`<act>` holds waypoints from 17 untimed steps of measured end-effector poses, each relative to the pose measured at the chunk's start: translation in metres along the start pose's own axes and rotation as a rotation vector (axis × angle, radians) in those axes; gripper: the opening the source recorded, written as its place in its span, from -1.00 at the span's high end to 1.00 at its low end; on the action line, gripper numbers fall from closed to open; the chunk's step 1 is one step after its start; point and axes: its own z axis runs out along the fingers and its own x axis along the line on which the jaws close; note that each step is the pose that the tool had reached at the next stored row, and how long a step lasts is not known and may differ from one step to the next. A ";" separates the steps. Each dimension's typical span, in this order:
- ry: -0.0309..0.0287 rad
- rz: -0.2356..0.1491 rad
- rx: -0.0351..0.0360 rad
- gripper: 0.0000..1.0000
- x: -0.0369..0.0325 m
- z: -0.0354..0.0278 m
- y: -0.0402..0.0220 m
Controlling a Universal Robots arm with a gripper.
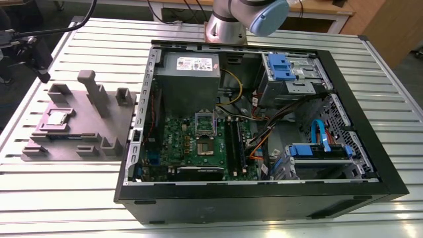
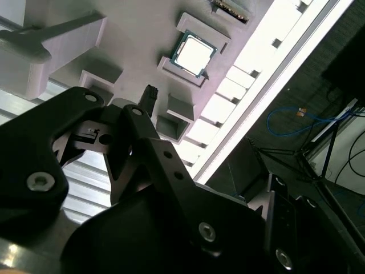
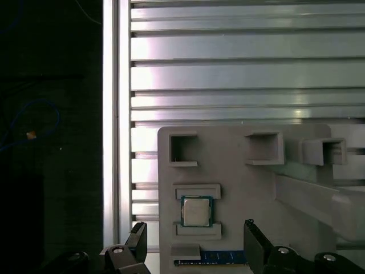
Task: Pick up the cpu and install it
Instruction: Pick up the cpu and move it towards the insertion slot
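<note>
The cpu [image 3: 197, 211] is a small square silver chip lying flat in a recess of the grey holder block [image 3: 228, 171]. In the first wrist view my gripper [image 3: 195, 242] hangs above the block, open, with one dark fingertip [image 3: 138, 240] on each side of the chip and well apart from it. The second wrist view shows the cpu [image 2: 194, 53] shining beyond the black finger linkage. In the exterior view the cpu [image 1: 56, 117] sits on the holder block [image 1: 99, 124] at the left, with the dark gripper [image 1: 33, 57] above and behind it. The socket [image 1: 203, 147] lies on the green motherboard.
The open computer case [image 1: 357, 124] lies on the slatted metal table [image 1: 66, 188], with drive cages, cables and a power supply [image 1: 188, 67] inside. A tall post rises from the holder block. A memory stick [image 3: 222, 258] lies in the block beside the cpu.
</note>
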 end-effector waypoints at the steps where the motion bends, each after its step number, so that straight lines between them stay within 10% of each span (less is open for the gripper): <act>1: 0.0008 -0.016 0.0002 -0.54 0.0000 0.0014 -0.0001; 17: 0.0015 -0.031 0.0005 -0.54 -0.0049 0.0299 -0.0079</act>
